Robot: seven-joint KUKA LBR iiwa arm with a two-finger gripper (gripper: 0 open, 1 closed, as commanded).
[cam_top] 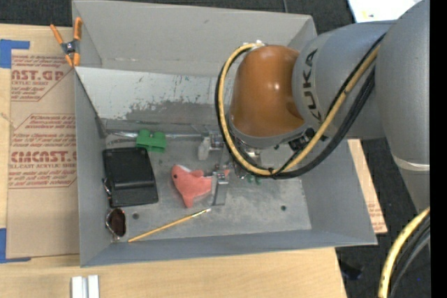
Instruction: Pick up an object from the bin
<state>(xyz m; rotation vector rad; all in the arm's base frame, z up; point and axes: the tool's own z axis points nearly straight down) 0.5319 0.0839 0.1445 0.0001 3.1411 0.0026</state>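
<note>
Camera view: my gripper (214,165) is low in the bin (328,220), jaws standing apart and holding nothing. The pink lump (190,185), irregular with a lobe toward me, lies just beside my nearer finger (219,186), perhaps touching it. It looks light and soft, maybe rubbery, so I judge it would yield rather than slip; its thick middle seems the best place to close on. A thin wooden stick (171,223) lies just in front of it, a black box (129,176) farther off.
</note>
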